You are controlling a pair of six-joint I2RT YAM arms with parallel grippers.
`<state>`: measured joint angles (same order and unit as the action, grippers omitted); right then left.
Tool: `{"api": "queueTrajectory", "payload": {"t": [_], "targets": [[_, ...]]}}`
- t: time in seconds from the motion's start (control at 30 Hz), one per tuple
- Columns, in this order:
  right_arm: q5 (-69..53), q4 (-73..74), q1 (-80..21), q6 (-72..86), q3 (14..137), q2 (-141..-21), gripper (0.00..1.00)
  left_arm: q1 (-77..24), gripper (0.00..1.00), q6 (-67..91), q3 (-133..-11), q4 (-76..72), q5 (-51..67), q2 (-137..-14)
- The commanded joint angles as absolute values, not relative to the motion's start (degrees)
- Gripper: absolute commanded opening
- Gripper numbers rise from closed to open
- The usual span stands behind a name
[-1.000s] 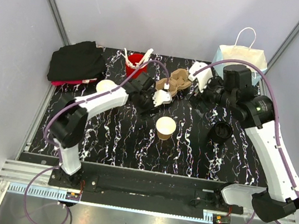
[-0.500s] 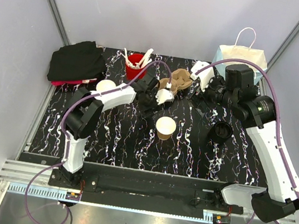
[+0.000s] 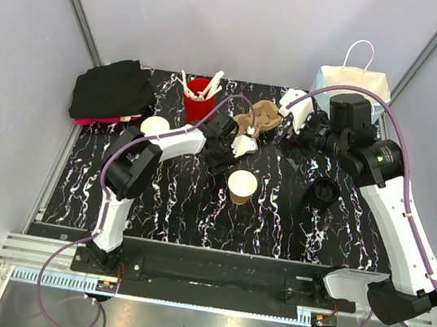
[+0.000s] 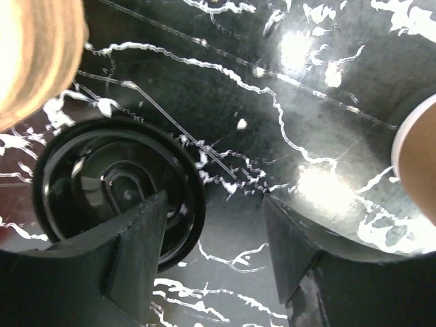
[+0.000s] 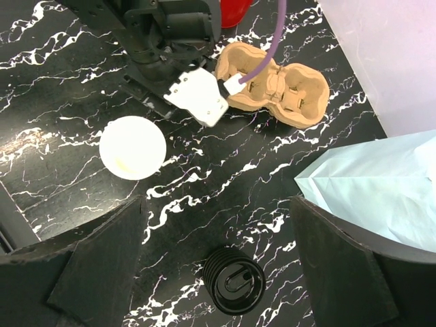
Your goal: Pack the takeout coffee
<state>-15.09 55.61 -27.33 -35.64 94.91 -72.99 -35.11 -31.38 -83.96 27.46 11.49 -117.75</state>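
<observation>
Takeout coffee (image 3: 241, 187): a small tapered kraft-paper cup with a tan wall, white inside and rolled rim. It stands upright and uncovered near the middle of the surface (image 3: 163, 205), slightly toward the near edge, and stands free of both arms.

Left hand (image 4: 214, 211): low over the surface, near the cup on its far side. Its two dark fingers (image 4: 136, 252) stand apart with bare surface between them, gripping nothing. In the left wrist view a glossy lid (image 4: 116, 191), black, round and concentrically ridged, lies flat and is partly covered by one finger. Whether they touch cannot be told.

Right hand (image 5: 216, 204): raised over the far right part of the surface, fingers spread wide, empty.

Black lids (image 3: 323, 192): a stack of round plastic lids, standing between the cup and the right edge, well apart from the cup. Whether it includes the lid in the left wrist view cannot be told.

Cup carrier (image 3: 260, 119): brown moulded pulp, matte, with lobed wells, near the middle of the far edge.

Red cup (image 3: 198, 99): smooth plastic holding white utensils (image 3: 214, 81), near the carrier on its left.

Paper bag (image 3: 355, 77): white with a cord handle and pale blue tissue, at the far right corner.

Black cloth (image 3: 114, 90): soft and folded, at the far left corner.

Surface finish: glossy black with white veining.
</observation>
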Motion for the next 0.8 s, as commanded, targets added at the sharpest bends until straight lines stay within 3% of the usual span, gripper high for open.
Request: {"api": "queueTrajectory", "payload": {"t": [0.0, 0.07, 0.2, 0.37, 0.5, 0.77], "targets": [[-16.9, 55.4, -27.0, -34.8, 97.1, -71.6, 0.91, -35.2, 0.58, -30.8, -87.5, 25.9, 10.4, -118.5], [-17.0, 55.5, -27.0, -34.8, 97.2, -71.6, 0.9, -35.2, 0.51, -30.8, -88.1, 26.3, 10.5, -118.8], [-17.3, 55.6, -27.0, -34.7, 97.6, -71.9, 0.9, -35.2, 0.28, -30.5, -88.3, 27.6, 11.1, -119.0], [-18.2, 56.0, -27.0, -34.4, 98.6, -72.2, 0.89, -35.2, 0.18, -30.6, -88.1, 27.9, 10.0, -119.4], [-18.5, 56.4, -27.0, -34.2, 99.3, -72.3, 0.89, -35.2, 0.01, -30.5, -88.3, 29.0, 10.0, -119.1], [-20.0, 57.9, -27.0, -33.8, 102.7, -73.4, 0.89, -33.7, 0.0, -29.9, -90.9, 36.8, 14.1, -110.4]]}}
